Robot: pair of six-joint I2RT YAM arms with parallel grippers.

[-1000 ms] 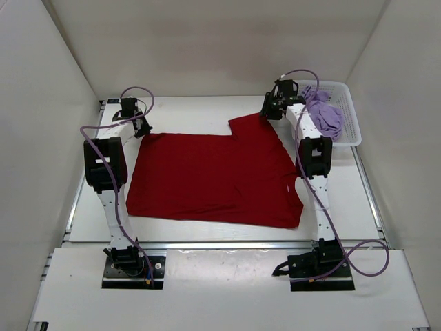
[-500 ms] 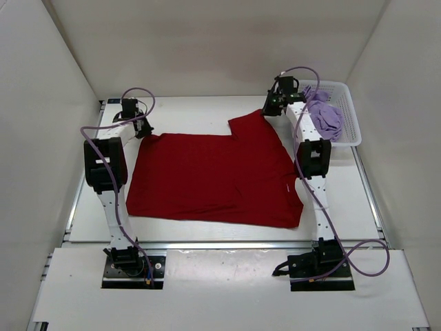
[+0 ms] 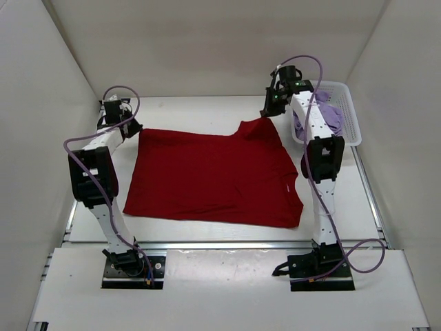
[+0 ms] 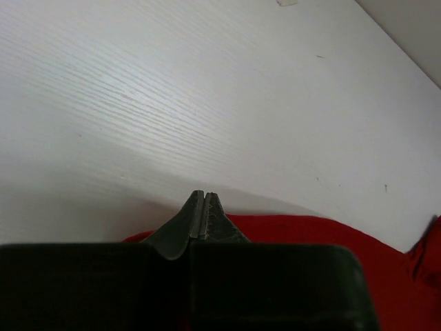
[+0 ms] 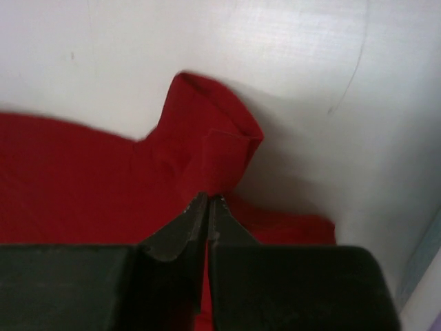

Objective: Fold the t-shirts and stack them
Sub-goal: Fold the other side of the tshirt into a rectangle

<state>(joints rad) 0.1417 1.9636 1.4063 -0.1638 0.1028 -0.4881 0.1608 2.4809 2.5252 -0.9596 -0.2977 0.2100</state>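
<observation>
While the red t-shirt stretches nine-to-three, I see left tool and right tool pressed together, pinching its twelve-o'clock corners.

Bright, even, diffuse light from above; top view sharp, no glare. Shirt casts just a thin soft shadow along its near edge. Wrist cams softer: black foreground below shirt blurred, grey shadow on table right of its raised fold, poss. slight overexposure there.
</observation>
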